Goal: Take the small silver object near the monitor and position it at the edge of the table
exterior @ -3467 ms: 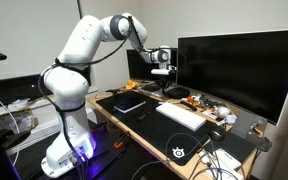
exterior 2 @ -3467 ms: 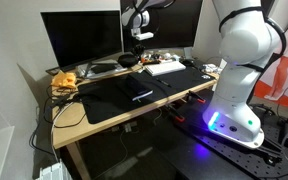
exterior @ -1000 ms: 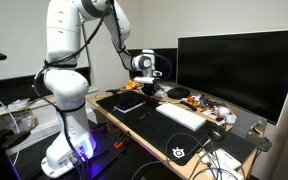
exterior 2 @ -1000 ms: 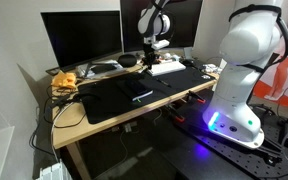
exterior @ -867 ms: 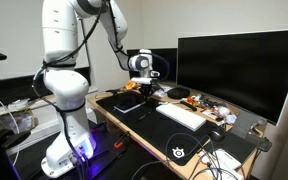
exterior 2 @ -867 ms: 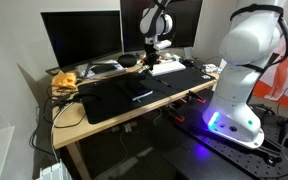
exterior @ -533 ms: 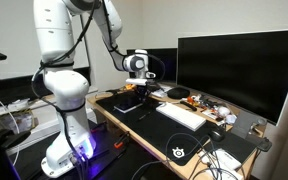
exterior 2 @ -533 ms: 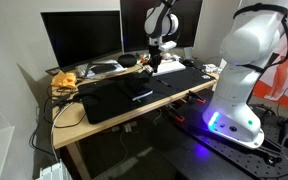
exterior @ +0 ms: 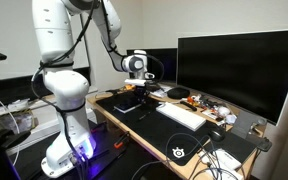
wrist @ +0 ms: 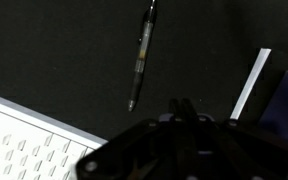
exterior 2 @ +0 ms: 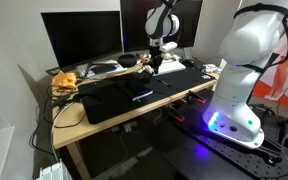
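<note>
Pale wood of the table (exterior 2: 72, 118) is showing along the near edge in an exterior view, and a black mat (exterior 2: 114, 98) is covering most of the top behind that edge. A flat dark item with a pale edge (exterior: 130, 104) is lying on the mat, and in the wrist view the same item (wrist: 250, 82) is lying just beside a slender pen-like object (wrist: 141, 55). The gripper (exterior: 132, 88) is hanging over this part of the mat, pointing downward and clear of the surface (exterior 2: 154, 65). In the wrist view the gripper (wrist: 184, 108) is appearing as a dark shape against the dark mat. Its tips are looking close together, and they are clamped nearly shut. The small silver object is not being resolved in any view, so it cannot be told whether it is sitting between the tips. A white keyboard (exterior: 181, 115) is lying just beyond the gripper (exterior 2: 168, 68) (wrist: 24, 140). A large dark monitor (exterior: 239, 70) is standing along the far side of the table (exterior 2: 81, 38).
</note>
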You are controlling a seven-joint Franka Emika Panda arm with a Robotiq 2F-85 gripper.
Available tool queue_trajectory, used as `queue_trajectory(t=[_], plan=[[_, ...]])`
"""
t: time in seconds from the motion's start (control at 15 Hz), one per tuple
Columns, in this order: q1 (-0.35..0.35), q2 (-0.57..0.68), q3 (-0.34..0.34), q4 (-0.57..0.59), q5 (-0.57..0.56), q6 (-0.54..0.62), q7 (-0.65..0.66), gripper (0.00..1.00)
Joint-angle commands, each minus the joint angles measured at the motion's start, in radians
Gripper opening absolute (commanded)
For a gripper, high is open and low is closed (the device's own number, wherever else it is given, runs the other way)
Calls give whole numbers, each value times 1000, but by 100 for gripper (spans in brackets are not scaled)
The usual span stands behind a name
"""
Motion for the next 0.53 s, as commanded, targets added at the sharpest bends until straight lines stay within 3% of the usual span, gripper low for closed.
queue_trajectory(t=[0.0,0.47], plan=[[6,0,-5,1,0,-2,0,1],[21,-19,3,-55,-6,33,-4,1]])
